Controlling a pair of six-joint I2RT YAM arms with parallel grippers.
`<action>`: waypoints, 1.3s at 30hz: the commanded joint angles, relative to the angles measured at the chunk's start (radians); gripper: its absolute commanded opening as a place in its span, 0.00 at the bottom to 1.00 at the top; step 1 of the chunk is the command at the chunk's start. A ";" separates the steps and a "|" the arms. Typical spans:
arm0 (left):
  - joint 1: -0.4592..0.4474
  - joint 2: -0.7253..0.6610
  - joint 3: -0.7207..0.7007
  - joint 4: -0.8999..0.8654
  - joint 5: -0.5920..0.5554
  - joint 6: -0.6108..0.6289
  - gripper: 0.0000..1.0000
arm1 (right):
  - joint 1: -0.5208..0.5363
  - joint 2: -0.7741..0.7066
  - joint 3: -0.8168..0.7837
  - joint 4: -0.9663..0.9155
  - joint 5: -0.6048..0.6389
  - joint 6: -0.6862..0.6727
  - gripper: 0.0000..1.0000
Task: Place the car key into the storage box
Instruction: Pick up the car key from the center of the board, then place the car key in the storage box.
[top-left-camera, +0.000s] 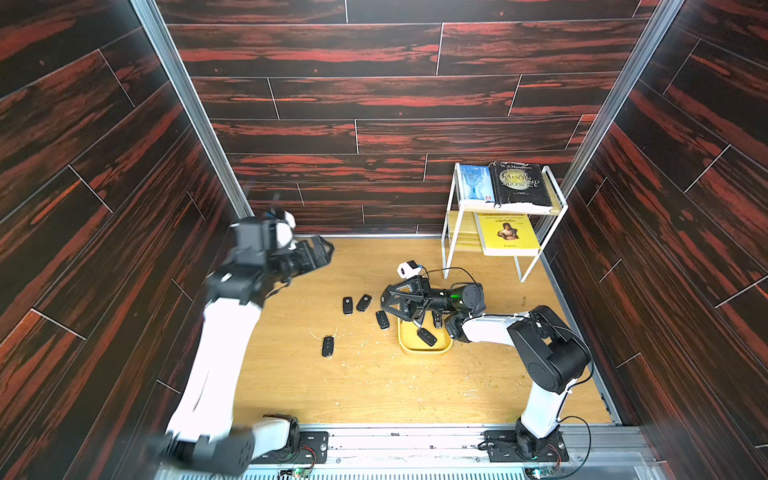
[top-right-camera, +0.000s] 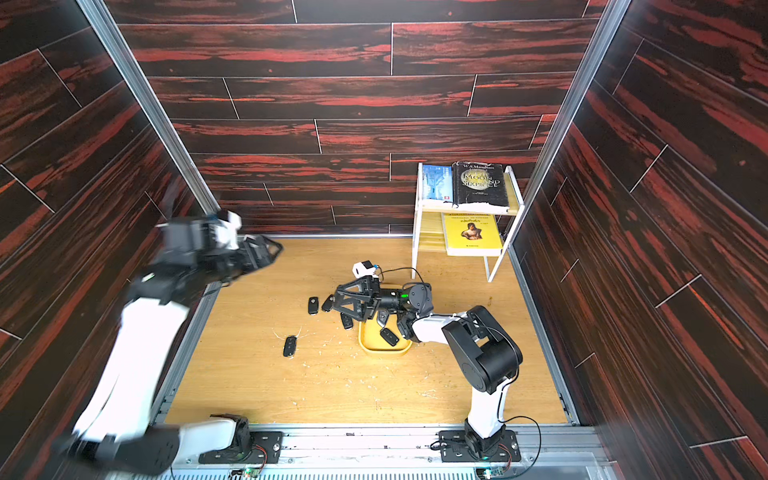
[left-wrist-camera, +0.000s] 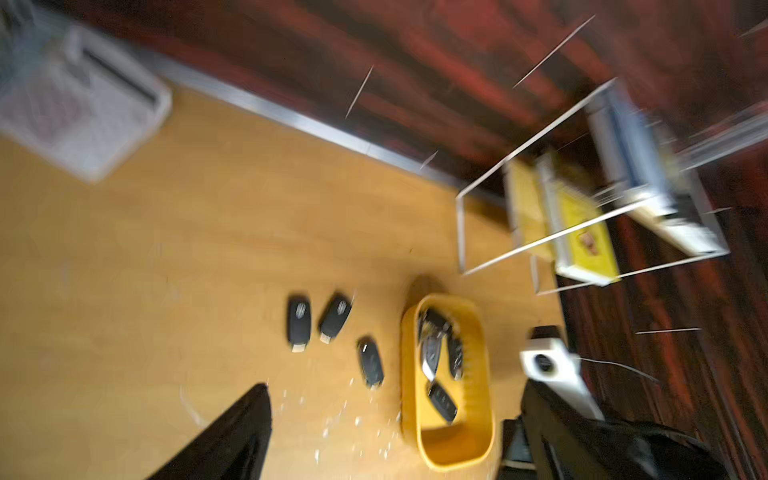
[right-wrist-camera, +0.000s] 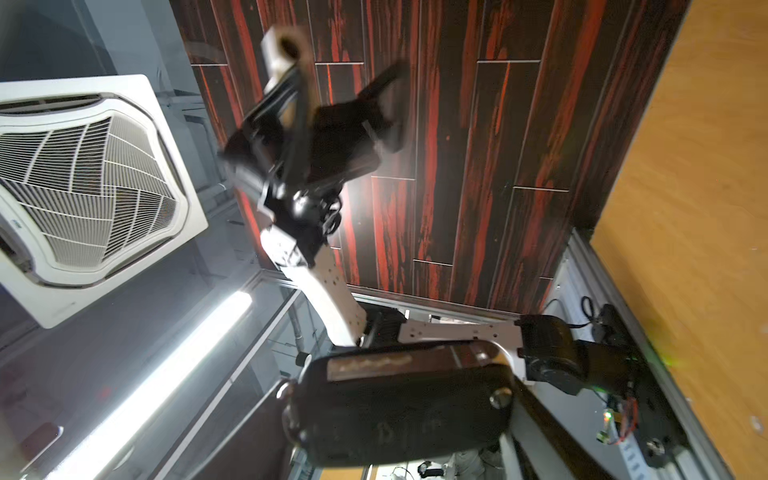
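My right claw (top-left-camera: 395, 305) clamps a key (right-wrist-camera: 399, 409) over the box's (top-left-camera: 415, 348) 12 o'clock end; next I let go. My left claw (top-left-camera: 326, 251) gapes empty.

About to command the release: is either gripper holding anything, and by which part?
The right gripper holds a car key, apparently clamped lengthwise by its two ends. The left gripper is open, with nothing between its fingers.

White shells on the long links of the left arm (top-left-camera: 224, 353) and right arm (top-left-camera: 540, 403), black joint housings (top-left-camera: 552, 361), black base plates (top-left-camera: 498, 441), thin black cables (top-left-camera: 588, 432), white wrist camera (top-left-camera: 409, 269), one green light (top-left-camera: 456, 296)
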 joint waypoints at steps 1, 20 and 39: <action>0.017 0.108 -0.060 -0.145 0.038 -0.073 0.98 | -0.041 -0.091 -0.050 -0.144 -0.082 -0.300 0.53; 0.033 0.364 -0.014 -0.164 -0.186 -0.036 1.00 | -0.029 -0.126 0.336 -2.163 0.936 -1.613 0.57; 0.034 0.443 0.013 -0.224 -0.171 -0.018 0.95 | 0.068 0.046 0.377 -2.178 1.121 -1.572 0.58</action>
